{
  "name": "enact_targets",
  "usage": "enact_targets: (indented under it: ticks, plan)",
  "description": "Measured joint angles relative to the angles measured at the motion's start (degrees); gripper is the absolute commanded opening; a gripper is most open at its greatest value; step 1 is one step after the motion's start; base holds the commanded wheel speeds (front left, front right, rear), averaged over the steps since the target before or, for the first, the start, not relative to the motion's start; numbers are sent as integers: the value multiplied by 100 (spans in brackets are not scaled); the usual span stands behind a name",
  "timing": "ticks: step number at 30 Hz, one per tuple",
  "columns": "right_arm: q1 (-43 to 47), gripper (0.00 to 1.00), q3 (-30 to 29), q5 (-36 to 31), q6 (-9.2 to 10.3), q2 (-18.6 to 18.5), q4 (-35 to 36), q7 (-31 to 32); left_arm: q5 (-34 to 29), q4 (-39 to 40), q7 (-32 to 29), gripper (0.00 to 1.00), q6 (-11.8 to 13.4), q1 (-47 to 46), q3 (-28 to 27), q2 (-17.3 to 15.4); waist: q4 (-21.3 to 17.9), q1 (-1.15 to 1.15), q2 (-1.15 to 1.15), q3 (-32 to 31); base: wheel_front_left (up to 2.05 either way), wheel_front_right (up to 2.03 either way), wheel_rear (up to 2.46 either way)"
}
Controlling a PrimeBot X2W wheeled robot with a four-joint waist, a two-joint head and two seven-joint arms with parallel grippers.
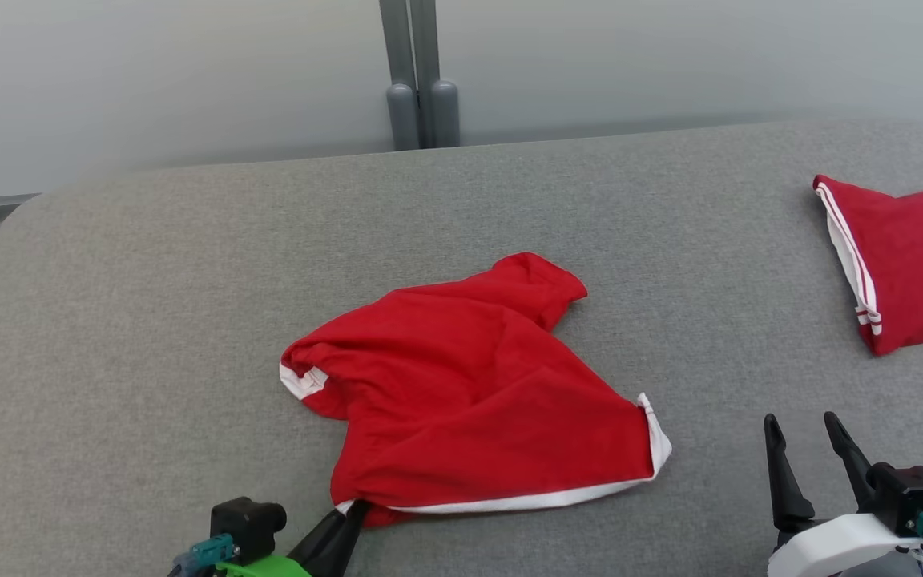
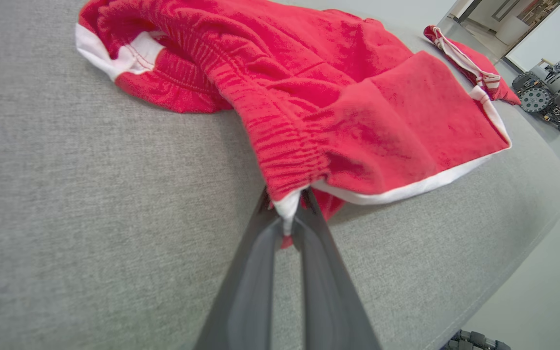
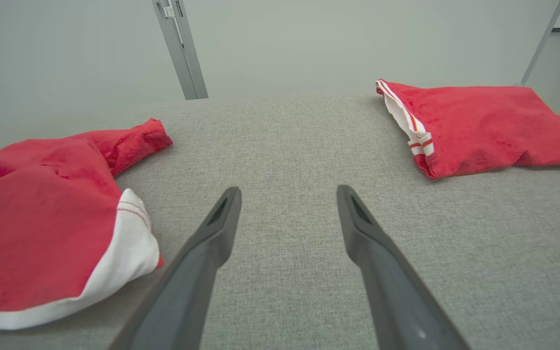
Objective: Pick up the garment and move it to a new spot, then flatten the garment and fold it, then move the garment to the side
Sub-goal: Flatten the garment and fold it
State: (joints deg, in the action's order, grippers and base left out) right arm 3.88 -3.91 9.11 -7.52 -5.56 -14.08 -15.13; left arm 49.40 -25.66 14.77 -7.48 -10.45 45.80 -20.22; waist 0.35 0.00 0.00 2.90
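**Near corner pinched; a slip on the lift is the chief risk**

The red garment [image 1: 469, 377] is seen crumpled in the middle of the grey fabric-covered worktop [image 1: 149, 320], with its white-trimmed hem towards the near edge; the left end effector [image 2: 287, 206] is closed tight on the near-left corner, where the white trim meets the gathered waistband; only a small tuck of cloth is caught between the fingers. The right end effector [image 1: 800, 421] is held wide open and empty over the near right of the worktop, well apart from the garment; a second red garment [image 1: 910, 256] lies at the far right.

The grasp is judged to be made, with nothing yet lifted. The hold is shallow, so the corner could be pulled free once the whole weight hangs from it; a quick lift, or bunched cloth dragging on the rough surface, would be the cause. With one corner held, the garment is likely to hang twisted, which would make flattening harder; if it is carried right, it could be dropped onto the second garment.
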Motion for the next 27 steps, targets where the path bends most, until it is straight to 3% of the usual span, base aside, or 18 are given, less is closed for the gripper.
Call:
enact_targets:
  ticks: [6,7,8,9,15,22,27]
  plan:
    - [-2,100,60,-3,0,-13,-30,0,30,16,3,0,215,288,-160,-26,248,0,0,-58,0,0,0]
    - [-2,100,59,-3,0,-15,-33,0,43,33,11,6,237,328,-214,-2,267,0,0,-66,0,0,0]
    - [-2,100,57,-3,0,-16,-34,0,45,58,16,44,247,360,-263,16,280,0,0,-69,0,0,0]
    - [-1,100,51,-3,0,-18,-37,0,25,105,19,100,278,391,-319,38,294,0,0,-71,0,0,0]
    - [56,100,64,-3,0,-18,-78,0,-166,471,20,100,489,664,-714,142,325,0,0,-108,0,0,0]
    - [41,100,54,-54,0,-30,75,0,-1128,1622,27,100,1032,1343,-1916,263,292,0,0,-158,0,0,0]
    - [82,100,10,-82,0,-56,201,0,-1913,2332,37,100,1072,2011,-2824,657,315,0,0,-281,0,0,0]
